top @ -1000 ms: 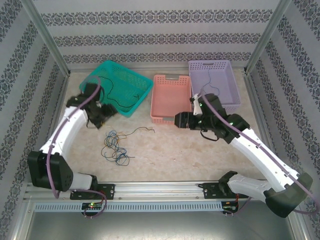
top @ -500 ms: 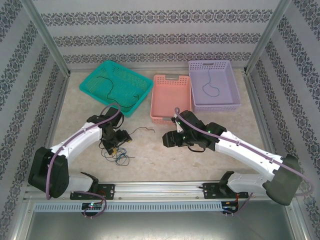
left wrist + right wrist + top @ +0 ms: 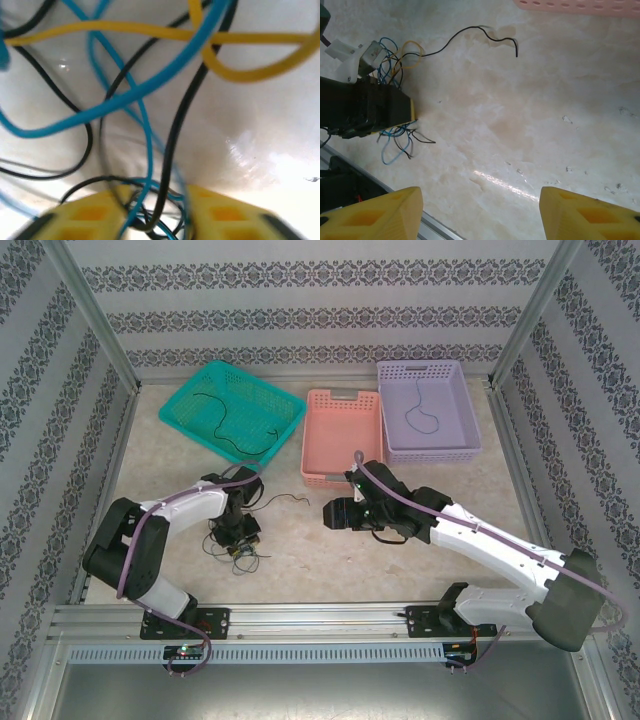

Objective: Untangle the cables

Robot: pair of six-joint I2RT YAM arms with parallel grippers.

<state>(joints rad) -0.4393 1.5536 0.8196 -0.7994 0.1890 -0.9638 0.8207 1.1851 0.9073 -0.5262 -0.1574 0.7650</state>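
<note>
Bare tabletop (image 3: 296, 545) separates left gripper (image 3: 238, 531), over cables (image 3: 243, 554), from right gripper (image 3: 328, 514).

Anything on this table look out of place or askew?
The teal basket sits rotated, unlike the squarely placed pink basket. A knot of cables lies loose by the left gripper, one black strand trailing away.

Blue cables, black cables (image 3: 172, 140), yellow cable (image 3: 150, 31). Bins: teal basket (image 3: 187, 388), pink basket (image 3: 340, 440), lilac basket (image 3: 455, 400). Marbled cream-beige table (image 3: 530, 115). White walls (image 3: 300, 320), dark floral stripe bands. Yellow fingers on left gripper (image 3: 155, 217), right gripper (image 3: 480, 215). White right arm (image 3: 490, 545), black joints.
</note>
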